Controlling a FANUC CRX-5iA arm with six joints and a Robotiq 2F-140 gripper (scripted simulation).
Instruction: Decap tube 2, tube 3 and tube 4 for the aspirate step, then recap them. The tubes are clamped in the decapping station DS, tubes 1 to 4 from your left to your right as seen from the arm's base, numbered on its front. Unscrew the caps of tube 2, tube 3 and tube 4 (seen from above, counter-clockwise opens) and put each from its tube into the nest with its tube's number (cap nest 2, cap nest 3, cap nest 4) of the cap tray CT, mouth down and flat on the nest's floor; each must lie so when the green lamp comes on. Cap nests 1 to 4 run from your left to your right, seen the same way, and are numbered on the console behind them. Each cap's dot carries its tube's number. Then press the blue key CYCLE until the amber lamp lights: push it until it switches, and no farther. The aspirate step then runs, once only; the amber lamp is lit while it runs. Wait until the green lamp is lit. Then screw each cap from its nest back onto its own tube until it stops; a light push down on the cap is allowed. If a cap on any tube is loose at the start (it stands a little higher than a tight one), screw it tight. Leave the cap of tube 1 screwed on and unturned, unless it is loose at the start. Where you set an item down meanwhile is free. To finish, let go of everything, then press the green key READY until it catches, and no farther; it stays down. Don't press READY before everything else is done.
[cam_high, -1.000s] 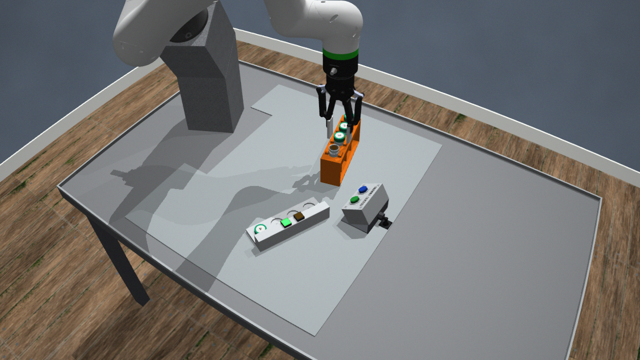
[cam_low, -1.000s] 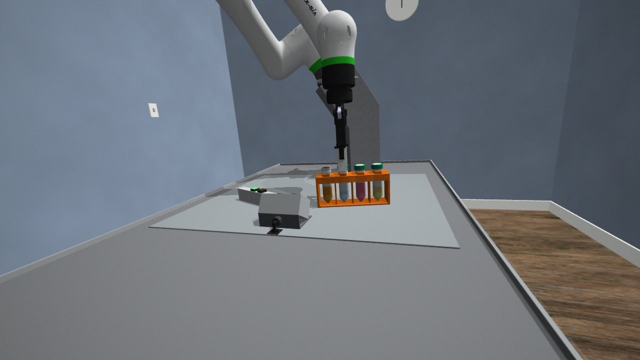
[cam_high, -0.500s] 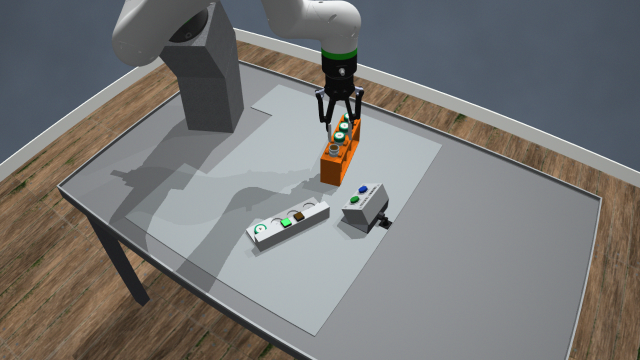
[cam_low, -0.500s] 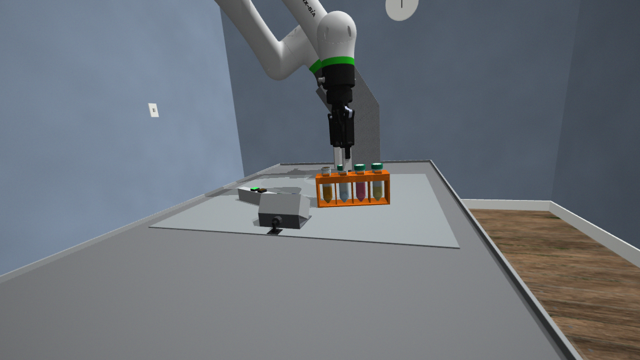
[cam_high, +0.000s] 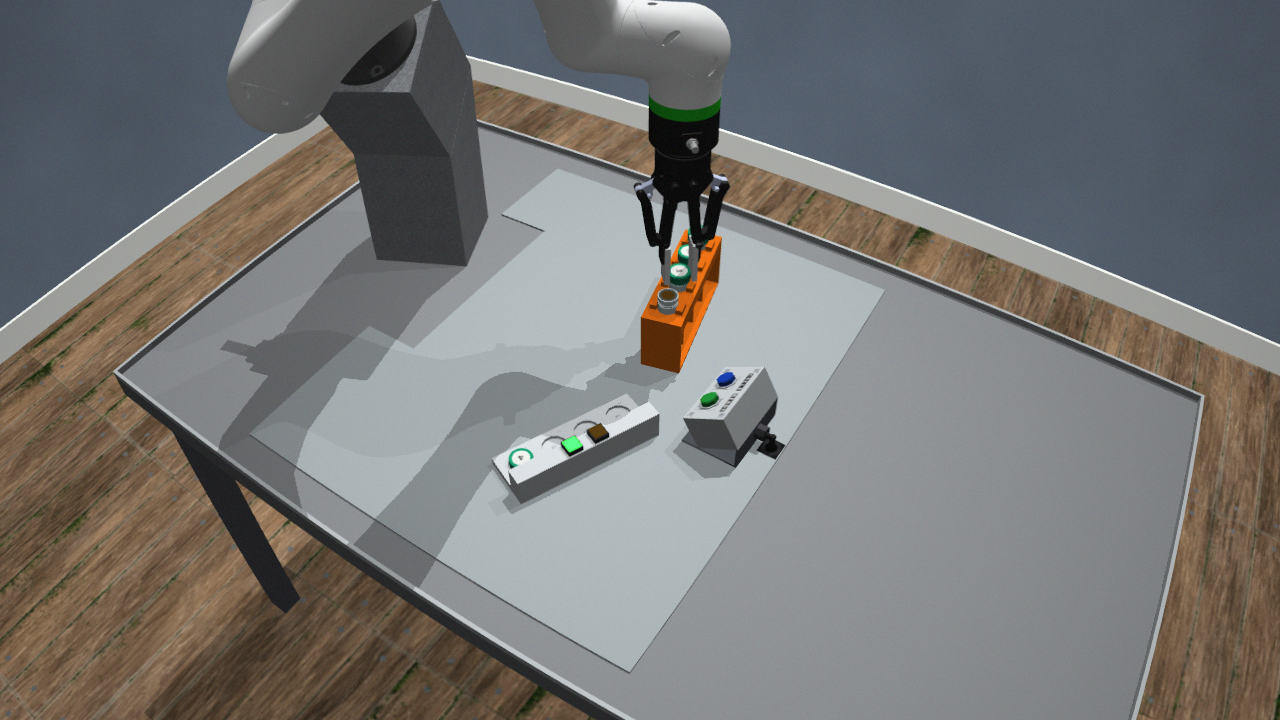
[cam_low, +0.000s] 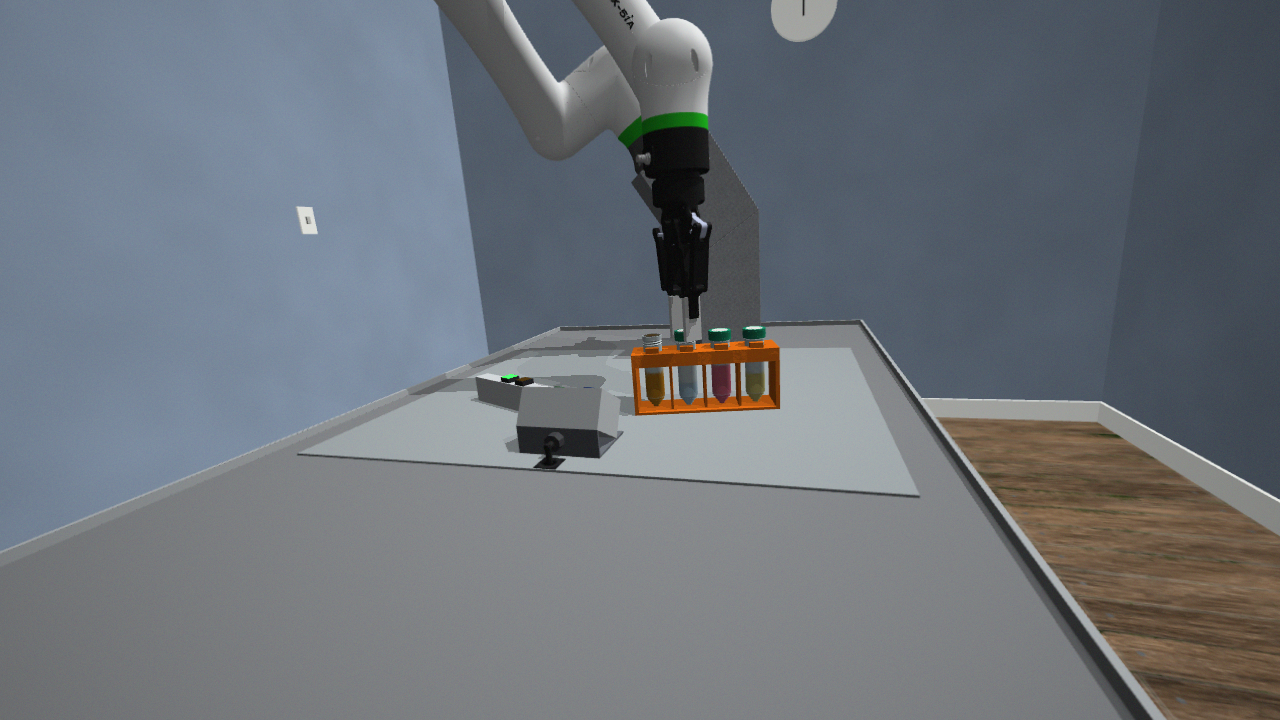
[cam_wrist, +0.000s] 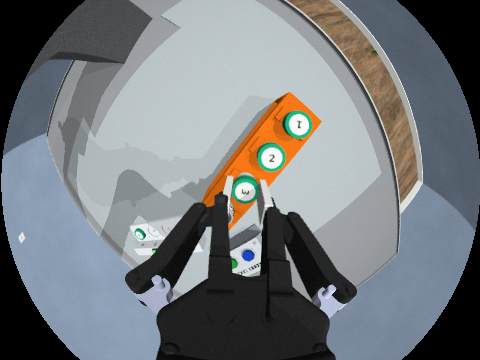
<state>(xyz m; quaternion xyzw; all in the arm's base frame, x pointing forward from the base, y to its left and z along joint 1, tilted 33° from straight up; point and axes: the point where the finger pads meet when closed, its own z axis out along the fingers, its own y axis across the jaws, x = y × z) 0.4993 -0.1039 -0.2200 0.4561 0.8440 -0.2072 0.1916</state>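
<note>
The orange decapping station holds four tubes. My gripper stands upright over it and is shut on the green cap of tube 3, which sits on its tube. Caps 2 and 1 sit on their tubes beyond it. Tube 4 at the near end has no cap; its threaded mouth shows in the exterior view. Cap 4 lies in the end nest of the cap tray. The other nests look empty.
On the tray's console a green lamp glows beside a dark amber one. The grey key box carries the blue key and the green key. The arm's grey pedestal stands at the back left.
</note>
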